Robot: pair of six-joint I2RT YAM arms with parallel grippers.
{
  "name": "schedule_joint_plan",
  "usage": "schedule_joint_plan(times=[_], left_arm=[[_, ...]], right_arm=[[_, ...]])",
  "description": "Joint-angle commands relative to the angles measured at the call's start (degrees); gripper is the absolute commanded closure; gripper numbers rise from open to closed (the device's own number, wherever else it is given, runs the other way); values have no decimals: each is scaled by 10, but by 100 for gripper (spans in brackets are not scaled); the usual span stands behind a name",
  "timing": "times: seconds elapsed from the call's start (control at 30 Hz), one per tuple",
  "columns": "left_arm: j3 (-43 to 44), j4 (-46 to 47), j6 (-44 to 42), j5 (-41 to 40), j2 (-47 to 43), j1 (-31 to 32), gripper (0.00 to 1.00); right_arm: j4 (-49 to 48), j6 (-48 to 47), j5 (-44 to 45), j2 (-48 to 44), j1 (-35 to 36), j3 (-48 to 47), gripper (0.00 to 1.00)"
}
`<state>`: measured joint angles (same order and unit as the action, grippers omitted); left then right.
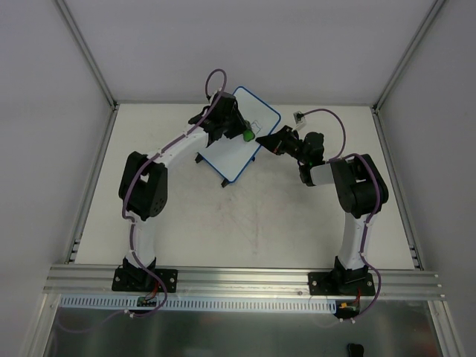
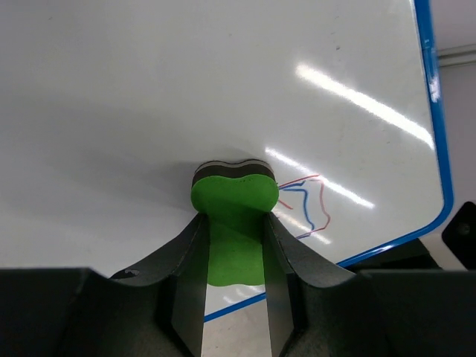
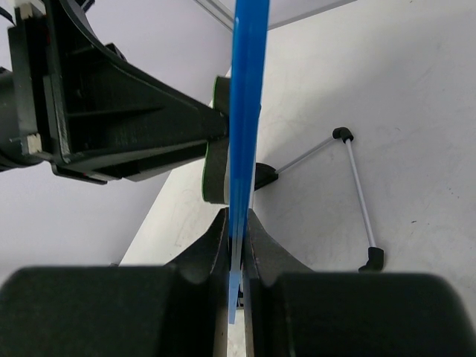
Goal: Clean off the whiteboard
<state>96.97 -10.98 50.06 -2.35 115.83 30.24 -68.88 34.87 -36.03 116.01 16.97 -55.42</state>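
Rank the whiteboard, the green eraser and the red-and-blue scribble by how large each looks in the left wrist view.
1. whiteboard
2. green eraser, helped by nearness to the camera
3. red-and-blue scribble

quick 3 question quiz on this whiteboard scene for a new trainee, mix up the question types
1. True or false: the left gripper is shut on the green eraser.
2. Multiple choice: what does the right gripper clamp? A) the blue rim of the whiteboard B) the eraser C) nothing
3. Fill in: in the left wrist view, the red and blue scribbles lie just to the ___ of the eraser.

Key: 1 true; 2 A; 3 right.
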Motion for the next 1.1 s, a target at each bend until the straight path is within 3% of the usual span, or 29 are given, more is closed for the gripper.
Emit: schedule_joint_plan(times=[0.0,0.33,0.43,0.77,1.07], left_arm=[[44,28,-3,44,39,1,100],[95,27,-63,58,47,1,100],[117,27,-116,70,50,0,100],[164,14,-241,182,84,-3,100],[131,2,-407,130,68,0,100]], right_arm=[[-46,-54,-45,-29,28,2,100],[-45,-60,-49,-31,28,1,100],[-45,-61,-49,-31,29,1,100],[-45,-62,-51,-32,29,2,100],[-46,-61,-52,-32,29,2,100]])
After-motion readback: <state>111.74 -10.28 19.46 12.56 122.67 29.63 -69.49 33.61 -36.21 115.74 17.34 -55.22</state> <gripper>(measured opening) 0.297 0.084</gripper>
